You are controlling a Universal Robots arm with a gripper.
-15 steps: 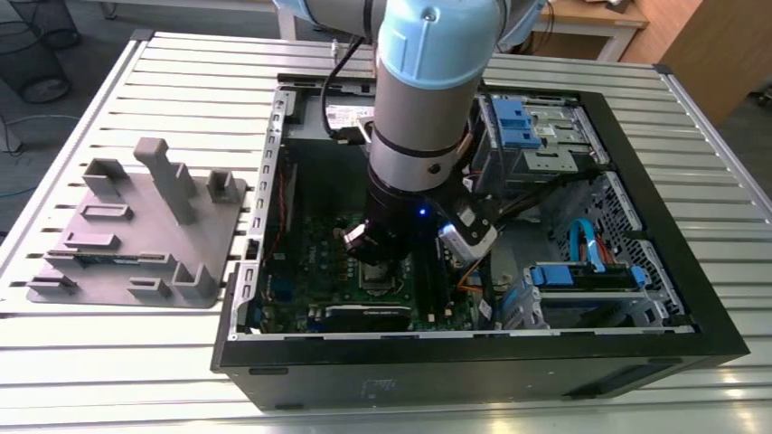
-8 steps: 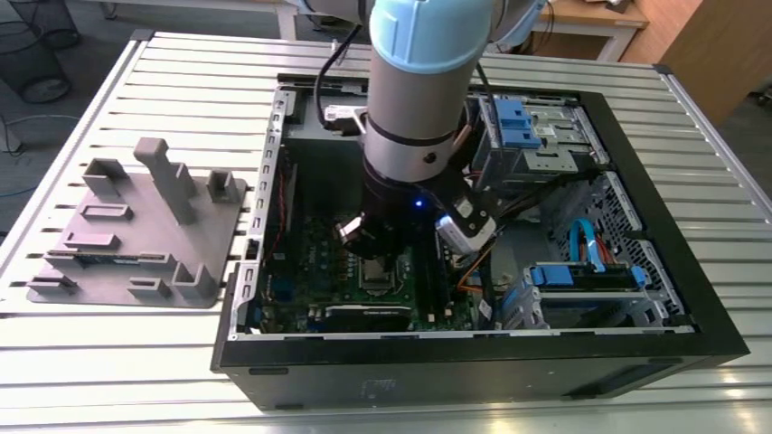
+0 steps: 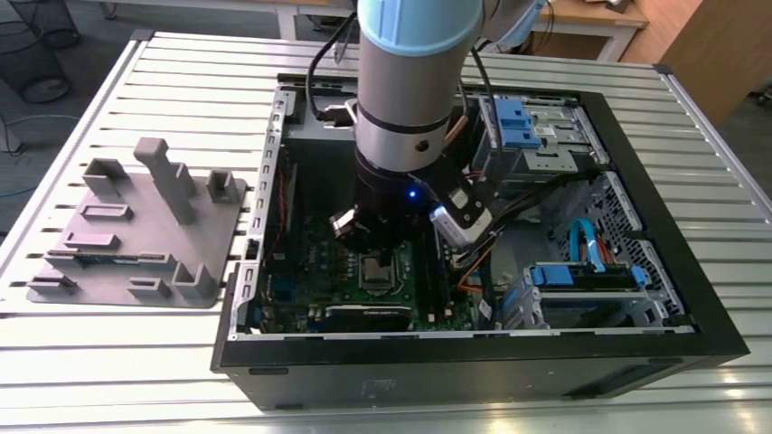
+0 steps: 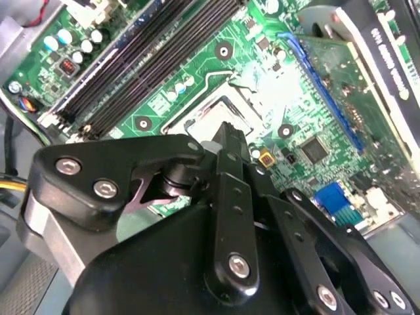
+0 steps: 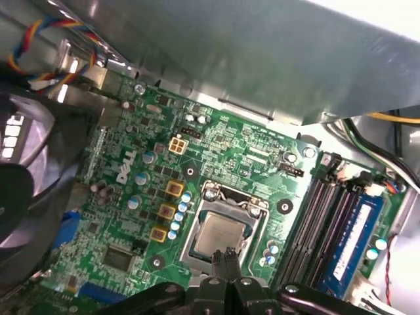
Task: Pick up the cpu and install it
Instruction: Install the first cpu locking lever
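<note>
Both tool (image 5: 226, 257) fingers pressed together (holding nothing) just above the seated cpu (image 5: 218, 234).

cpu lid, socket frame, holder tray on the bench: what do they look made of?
The cpu top looks like dull brushed metal: silver-grey, soft sheen, no sharp glare. The socket frame around it looks like bright plated steel: shinier and thin-edged like stamped sheet. The holder tray looks like matte grey plastic, possibly printed or moulded: uniform colour, blocky posts, no reflections. The end effector, black with a satin look, sits right over the cpu.
</note>
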